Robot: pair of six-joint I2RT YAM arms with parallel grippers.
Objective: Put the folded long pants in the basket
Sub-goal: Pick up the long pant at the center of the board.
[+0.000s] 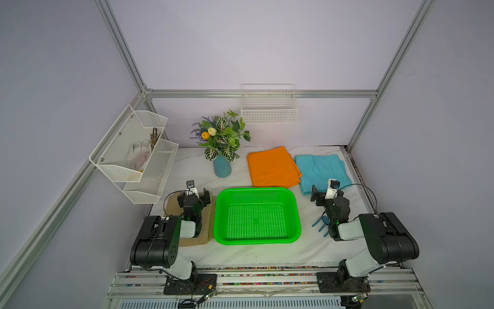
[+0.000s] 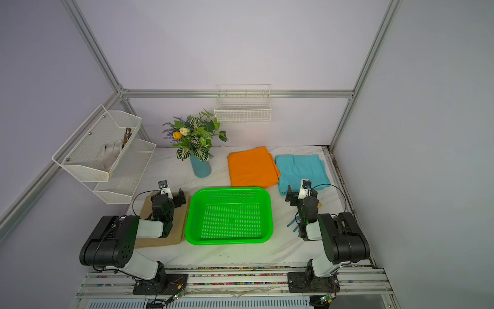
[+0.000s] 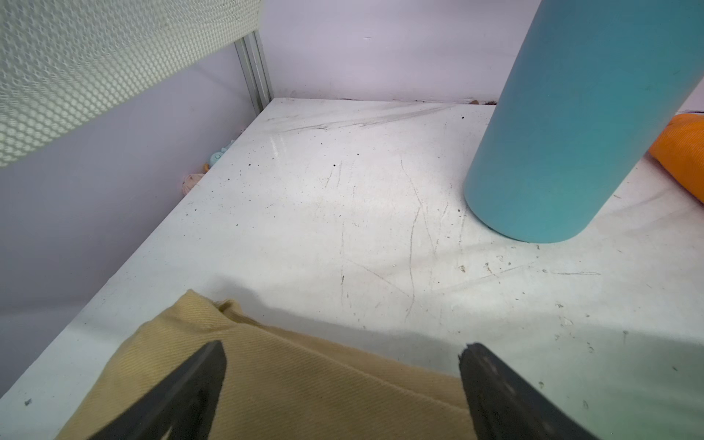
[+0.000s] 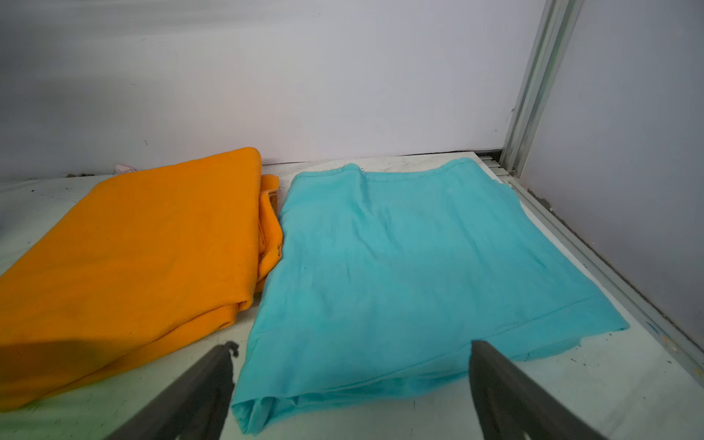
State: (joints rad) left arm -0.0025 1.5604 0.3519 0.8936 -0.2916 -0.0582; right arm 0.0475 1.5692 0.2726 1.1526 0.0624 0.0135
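Observation:
The green basket (image 1: pixel 256 189) (image 2: pixel 230 189) stands empty mid-table. Behind it lie the orange folded pants (image 1: pixel 272 167) (image 4: pixel 133 247) and, to their right, the light blue ones (image 1: pixel 320 171) (image 4: pixel 400 266). The tan pants (image 1: pixel 192 239) (image 3: pixel 304 381) lie left of the basket, largely under my left arm. My left gripper (image 1: pixel 193 196) (image 3: pixel 344 346) hovers open over the tan pants' far edge, holding nothing. My right gripper (image 1: pixel 327 194) (image 4: pixel 354 344) is open just in front of the light blue pants' near edge, with its jaws to either side and nothing between them.
A blue vase with flowers (image 1: pixel 222 166) (image 3: pixel 571 133) stands behind the basket at the left. A white mesh two-tier rack (image 1: pixel 133 155) hangs on the left wall and a white wire basket (image 1: pixel 268 112) on the back wall. A small blue fork-like tool (image 1: pixel 319 223) lies by the right arm.

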